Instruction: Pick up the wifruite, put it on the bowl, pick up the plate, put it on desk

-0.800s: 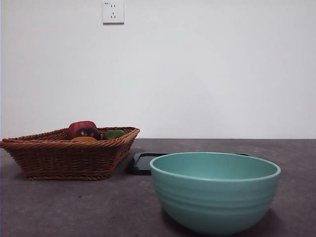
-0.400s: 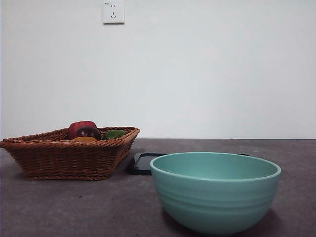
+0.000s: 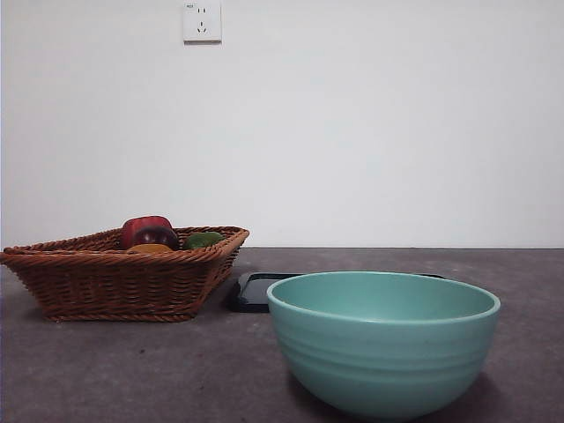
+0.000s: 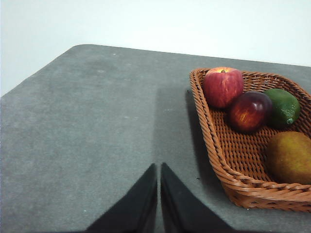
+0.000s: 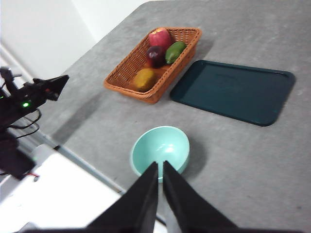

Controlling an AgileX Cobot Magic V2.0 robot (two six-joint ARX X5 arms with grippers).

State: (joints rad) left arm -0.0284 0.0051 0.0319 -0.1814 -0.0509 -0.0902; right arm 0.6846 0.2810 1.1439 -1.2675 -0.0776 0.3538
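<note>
The wifruite (image 4: 289, 157) lies inside the wicker basket (image 4: 228, 174), at the end of the basket farthest from the red apple (image 4: 223, 86), with the dark red-purple fruit (image 4: 250, 111) and the green fruit (image 4: 283, 107) between them. The left pincer (image 4: 159, 167) hangs over bare tabletop (image 4: 87, 126) just beside the basket's rim, so the fruit lies across that rim from it; this arm looks much the nearer and the likely one to reach. Its jaws are pressed together, holding nothing and touching nothing. The wifruite's long axis seems to run along the basket's length, though part of it is cut off. The right pincer (image 5: 160, 167) hovers high above the bowl (image 5: 160, 149), jaws likewise closed and empty. The dark tray (image 5: 233, 91) sits beside the basket.
</note>
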